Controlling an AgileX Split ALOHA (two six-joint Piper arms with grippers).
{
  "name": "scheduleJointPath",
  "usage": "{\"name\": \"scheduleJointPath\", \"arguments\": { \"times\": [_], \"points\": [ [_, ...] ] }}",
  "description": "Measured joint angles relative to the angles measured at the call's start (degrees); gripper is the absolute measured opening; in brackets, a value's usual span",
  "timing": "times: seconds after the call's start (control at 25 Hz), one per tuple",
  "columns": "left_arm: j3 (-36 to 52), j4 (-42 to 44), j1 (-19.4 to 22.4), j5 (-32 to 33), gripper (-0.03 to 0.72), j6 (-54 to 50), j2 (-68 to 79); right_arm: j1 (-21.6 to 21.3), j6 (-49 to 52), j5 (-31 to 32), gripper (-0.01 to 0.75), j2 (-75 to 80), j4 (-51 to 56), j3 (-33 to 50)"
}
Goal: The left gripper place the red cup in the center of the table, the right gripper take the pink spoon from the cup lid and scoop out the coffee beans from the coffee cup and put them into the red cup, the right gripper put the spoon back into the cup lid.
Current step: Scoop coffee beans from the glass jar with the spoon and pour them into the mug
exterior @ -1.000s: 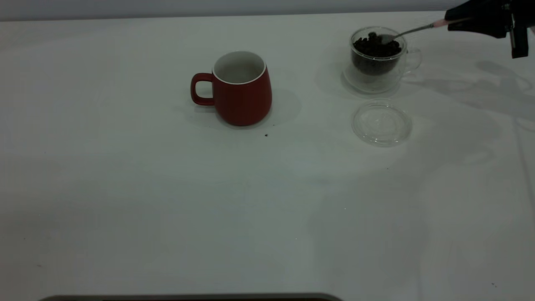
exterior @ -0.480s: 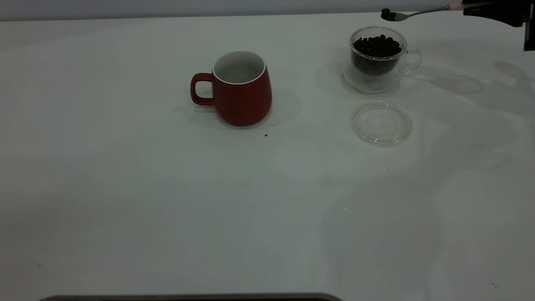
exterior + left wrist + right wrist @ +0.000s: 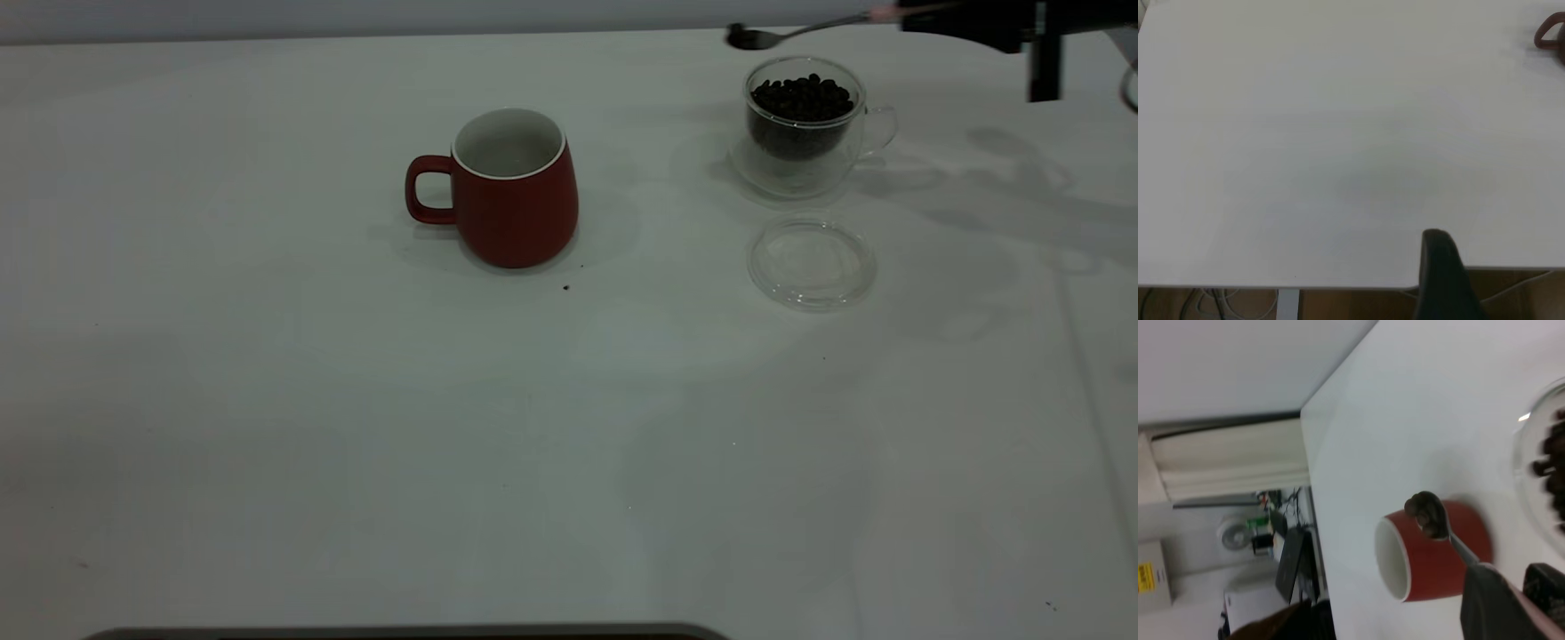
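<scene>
The red cup point(image 3: 511, 187) stands upright near the table's middle, handle to the left, its white inside showing. The glass coffee cup point(image 3: 805, 120) holds dark coffee beans at the back right. The clear cup lid point(image 3: 811, 264) lies empty in front of it. My right gripper point(image 3: 965, 18) is shut on the pink spoon point(image 3: 800, 28), held level above and to the left of the coffee cup's rim. In the right wrist view the spoon bowl point(image 3: 1428, 513) carries beans, with the red cup point(image 3: 1431, 553) beyond it. My left gripper point(image 3: 1441, 267) is parked over the table's edge, far from the cup.
A stray bean point(image 3: 566, 287) lies on the table just in front of the red cup. The red cup's handle point(image 3: 1548, 33) shows at the corner of the left wrist view. A dark edge runs along the table's front point(image 3: 400, 633).
The right gripper lifted the spoon out of the coffee cup with beans in its bowl, then carried it left, past the cup's rim toward the red cup.
</scene>
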Motion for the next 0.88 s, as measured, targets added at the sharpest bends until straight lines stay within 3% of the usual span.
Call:
{"name": "scheduleJointPath", "arguments": {
  "times": [0.56, 0.88],
  "points": [
    [0.0, 0.0, 0.0, 0.0, 0.495, 0.0, 0.0, 15.1, -0.1, -0.4, 0.099, 0.0, 2.7, 0.0],
    [0.0, 0.0, 0.0, 0.0, 0.495, 0.0, 0.0, 19.4, -7.2, -9.7, 0.099, 0.0, 3.6, 0.0]
  ]
}}
